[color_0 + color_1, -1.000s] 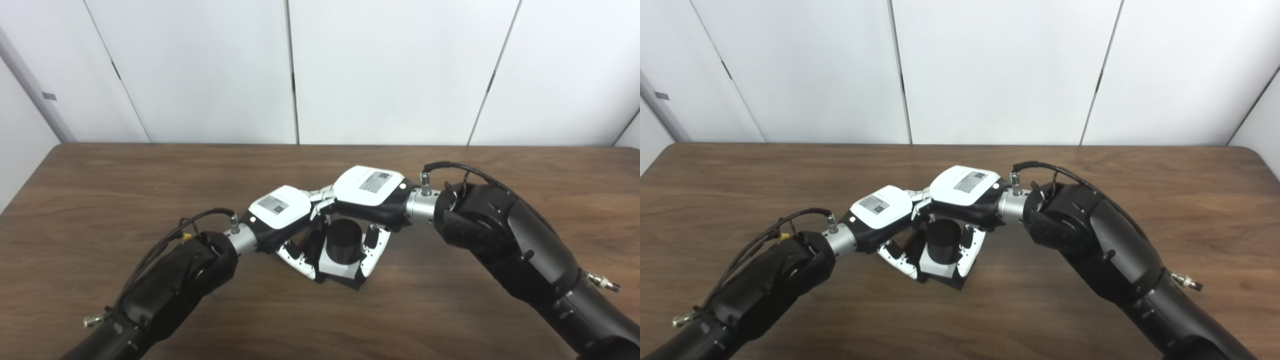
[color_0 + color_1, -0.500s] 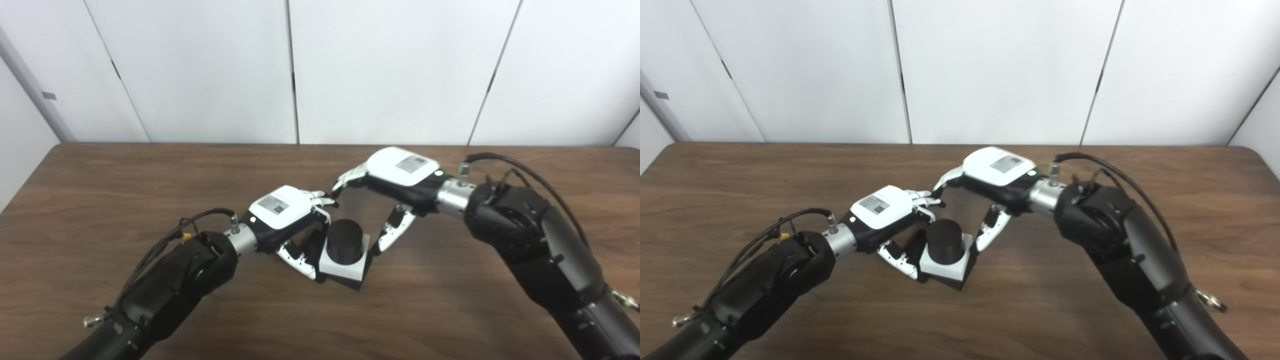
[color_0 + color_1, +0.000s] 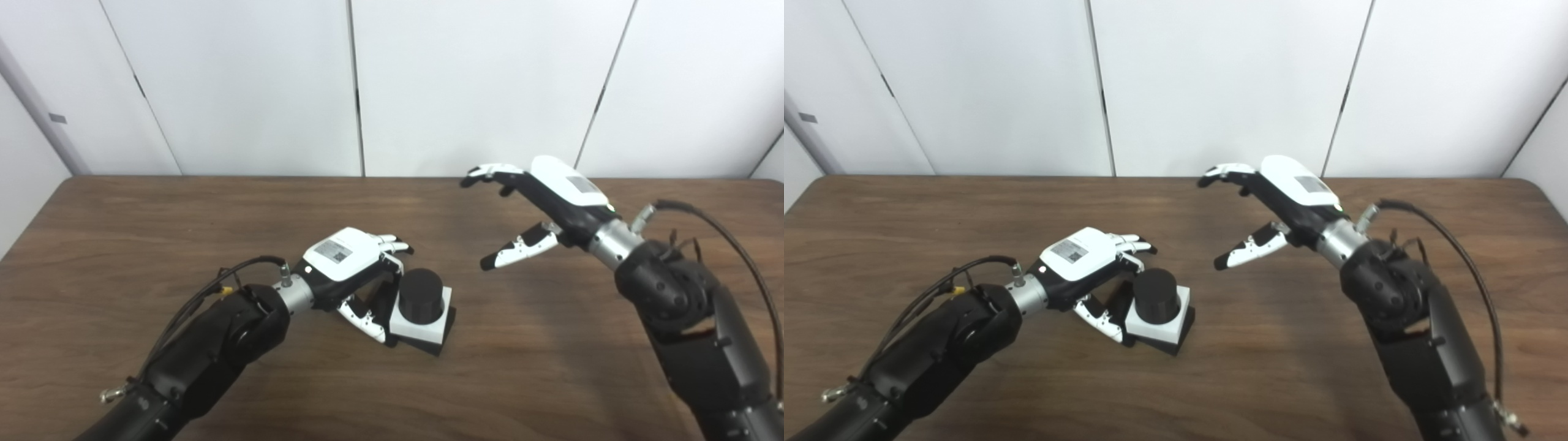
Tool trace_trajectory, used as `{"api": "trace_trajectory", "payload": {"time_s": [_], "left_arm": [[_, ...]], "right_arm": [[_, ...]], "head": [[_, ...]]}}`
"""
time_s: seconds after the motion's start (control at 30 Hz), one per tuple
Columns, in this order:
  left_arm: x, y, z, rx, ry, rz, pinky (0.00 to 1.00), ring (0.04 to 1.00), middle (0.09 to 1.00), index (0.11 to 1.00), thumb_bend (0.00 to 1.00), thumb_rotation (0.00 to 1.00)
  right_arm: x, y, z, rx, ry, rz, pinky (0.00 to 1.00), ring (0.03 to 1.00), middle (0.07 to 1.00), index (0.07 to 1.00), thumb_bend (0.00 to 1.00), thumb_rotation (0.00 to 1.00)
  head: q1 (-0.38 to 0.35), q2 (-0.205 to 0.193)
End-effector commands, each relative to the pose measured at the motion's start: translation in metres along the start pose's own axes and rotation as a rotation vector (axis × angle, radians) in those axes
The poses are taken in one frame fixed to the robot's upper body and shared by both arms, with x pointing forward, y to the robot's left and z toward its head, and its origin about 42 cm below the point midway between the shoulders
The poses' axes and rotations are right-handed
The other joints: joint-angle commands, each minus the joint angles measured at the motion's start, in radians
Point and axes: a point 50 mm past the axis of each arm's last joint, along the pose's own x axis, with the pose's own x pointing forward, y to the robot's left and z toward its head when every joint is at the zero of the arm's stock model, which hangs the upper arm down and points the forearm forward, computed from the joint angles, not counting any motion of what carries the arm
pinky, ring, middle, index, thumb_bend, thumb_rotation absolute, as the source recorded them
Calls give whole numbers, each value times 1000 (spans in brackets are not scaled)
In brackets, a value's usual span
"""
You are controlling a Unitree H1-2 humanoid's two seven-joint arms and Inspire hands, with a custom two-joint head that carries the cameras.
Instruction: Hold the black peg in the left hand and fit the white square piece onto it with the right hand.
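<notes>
The white square piece point(image 3: 420, 323) is sitting around the black peg point(image 3: 421, 296) near the table point(image 3: 122, 233) centre. The left hand point(image 3: 352, 260) is clamping the peg's base from nine o'clock. At two o'clock, the right hand point(image 3: 539, 202) is hovering, fingers spread, holding nothing

Bare table point(image 3: 551, 343) lies right of the peg point(image 3: 421, 296); the left hand point(image 3: 352, 260) blocks its left.
</notes>
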Motion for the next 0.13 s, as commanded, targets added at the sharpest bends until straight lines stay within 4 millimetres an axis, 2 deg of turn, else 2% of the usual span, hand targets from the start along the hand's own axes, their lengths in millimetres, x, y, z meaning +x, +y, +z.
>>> {"api": "trace_trajectory", "payload": {"time_s": [0.0,0.1], "left_arm": [[-13,-35,-3,26,14,-159,857,925,909,493,521,80],[-14,-34,-3,24,16,-161,850,924,910,494,521,80]], "right_arm": [[4,-17,6,54,-20,-97,684,835,851,772,763,287],[2,-11,1,196,2,-109,702,834,850,773,762,312]], "head": [[0,2],[0,2]]}}
